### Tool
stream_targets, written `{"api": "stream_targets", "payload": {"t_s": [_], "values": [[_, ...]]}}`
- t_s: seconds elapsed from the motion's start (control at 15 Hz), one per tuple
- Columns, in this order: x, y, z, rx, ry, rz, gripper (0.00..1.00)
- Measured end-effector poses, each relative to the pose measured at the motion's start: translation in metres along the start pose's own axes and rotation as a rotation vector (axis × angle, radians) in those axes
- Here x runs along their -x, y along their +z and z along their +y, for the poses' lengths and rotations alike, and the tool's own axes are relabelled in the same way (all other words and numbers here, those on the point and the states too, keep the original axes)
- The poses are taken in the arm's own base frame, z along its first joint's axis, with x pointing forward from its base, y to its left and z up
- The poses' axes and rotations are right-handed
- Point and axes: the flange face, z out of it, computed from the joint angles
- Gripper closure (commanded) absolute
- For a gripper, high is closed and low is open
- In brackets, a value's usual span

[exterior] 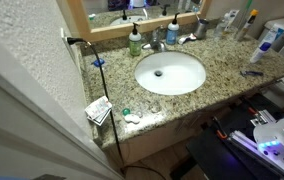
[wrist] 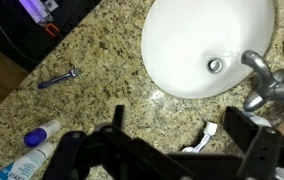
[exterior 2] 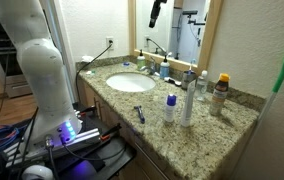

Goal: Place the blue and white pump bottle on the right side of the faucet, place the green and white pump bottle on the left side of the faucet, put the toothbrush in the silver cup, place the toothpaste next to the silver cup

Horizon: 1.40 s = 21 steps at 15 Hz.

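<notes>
**Bottles flank the faucet; paste not visibly settled.**
In an exterior view the green and white pump bottle (exterior: 134, 41) stands picture-left of the faucet (exterior: 157, 43) and the blue and white pump bottle (exterior: 172, 31) picture-right, both at the back of the table (exterior: 222, 78); that half looks done. In an exterior view past the basin (exterior 2: 117, 82), the silver cup stands at the back with the toothbrush in it. In the wrist view the pincer (wrist: 177, 120) hangs spread wide and empty, over a small white item (wrist: 204, 135), possibly the toothpaste, near the faucet.
</notes>
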Motion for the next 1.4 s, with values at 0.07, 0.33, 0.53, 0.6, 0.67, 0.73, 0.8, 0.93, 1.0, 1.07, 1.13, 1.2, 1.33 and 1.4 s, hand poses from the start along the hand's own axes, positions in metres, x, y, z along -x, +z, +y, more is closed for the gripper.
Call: {"api": "stream_targets", "payload": {"t_s": [0.07,0.33,0.53,0.6,0.67,0.73,0.8,0.93,1.0,1.07,1.13,1.2,1.33,1.4], "values": [[0.0,0.004,-0.005,0.023,-0.018,0.01,0.0],[0.016,0.041,-0.069,0.104,-0.207,0.058,0.0],[0.033,0.061,-0.124,0.134,-0.31,0.091,0.0],[0.034,0.063,-0.132,0.136,-0.322,0.093,0.0],[0.033,0.062,-0.134,0.135,-0.323,0.095,0.0],[0.033,0.061,-0.133,0.134,-0.321,0.096,0.0],[0.032,0.062,-0.133,0.145,-0.318,0.103,0.0],[0.029,0.071,-0.14,0.162,-0.33,0.135,0.0],[0.028,0.08,-0.15,0.165,-0.355,0.148,0.0],[0.029,0.092,-0.163,0.166,-0.382,0.165,0.0],[0.03,0.105,-0.178,0.162,-0.41,0.18,0.0],[0.033,0.116,-0.193,0.156,-0.433,0.188,0.0],[0.039,0.132,-0.217,0.153,-0.469,0.192,0.0],[0.04,0.135,-0.225,0.153,-0.479,0.192,0.0]]}}
